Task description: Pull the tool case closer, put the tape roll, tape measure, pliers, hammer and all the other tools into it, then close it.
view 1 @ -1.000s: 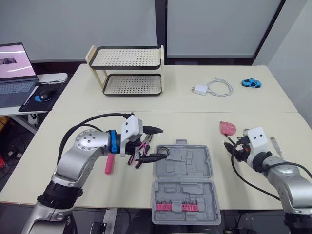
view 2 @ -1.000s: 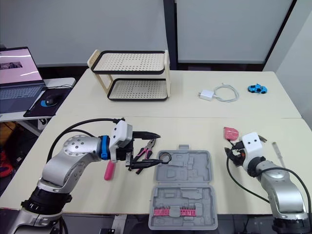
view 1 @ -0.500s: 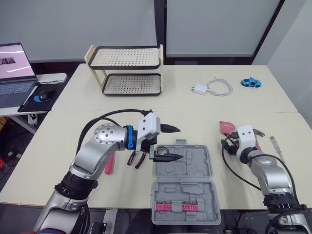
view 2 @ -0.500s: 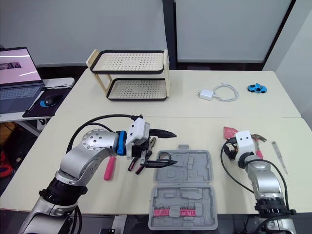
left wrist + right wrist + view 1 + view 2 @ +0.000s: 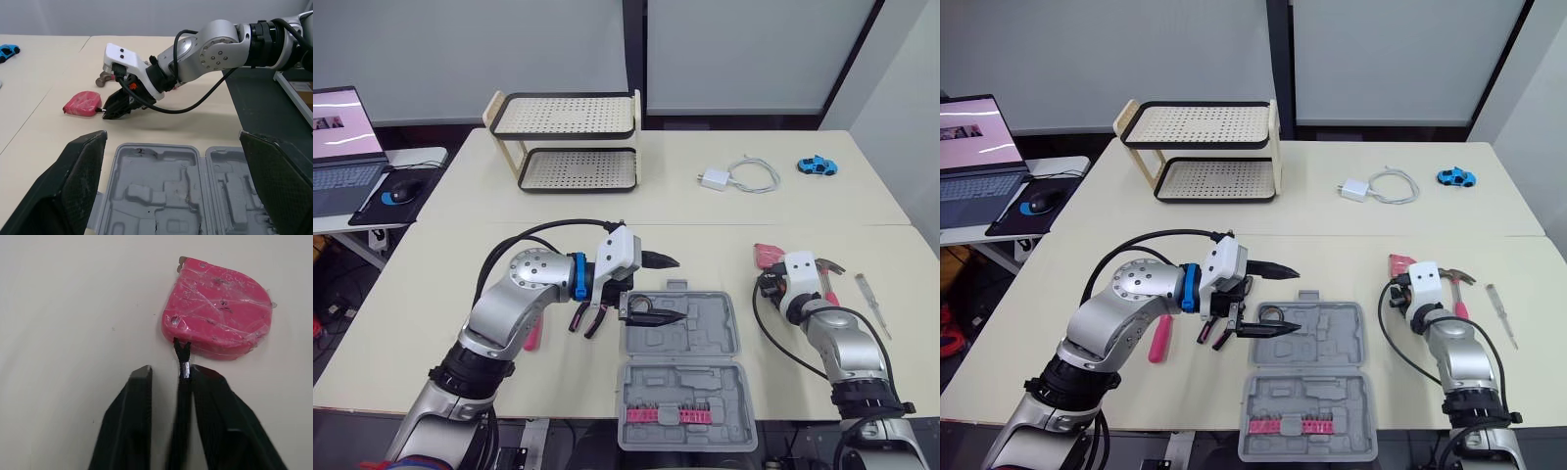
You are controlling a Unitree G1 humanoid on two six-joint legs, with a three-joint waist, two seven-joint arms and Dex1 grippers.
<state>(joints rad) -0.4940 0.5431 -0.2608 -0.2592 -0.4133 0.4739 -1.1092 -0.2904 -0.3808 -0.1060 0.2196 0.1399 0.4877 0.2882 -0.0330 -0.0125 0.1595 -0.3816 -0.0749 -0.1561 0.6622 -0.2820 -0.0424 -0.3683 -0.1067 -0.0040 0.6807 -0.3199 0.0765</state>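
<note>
Tool case [image 5: 707,339] lying open nr front edge of table [image 5: 431,294], tape roll already in it. L gripper [image 5: 658,288] hovering over it, wide open, empty. R gripper [image 5: 171,372] closing on tape measure [image 5: 217,320], fingers slightly apart, strap btwn them. Pliers [image 5: 587,319], hammer [image 5: 832,265] lying out.

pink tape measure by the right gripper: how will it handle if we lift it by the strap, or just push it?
Likely to dangle and swing: the strap on the tape measure looks thin and limp. Its glossy hard shell may be slippery under a direct pinch. It lies flat on the table, so a push should slide it, not roll it.
</note>
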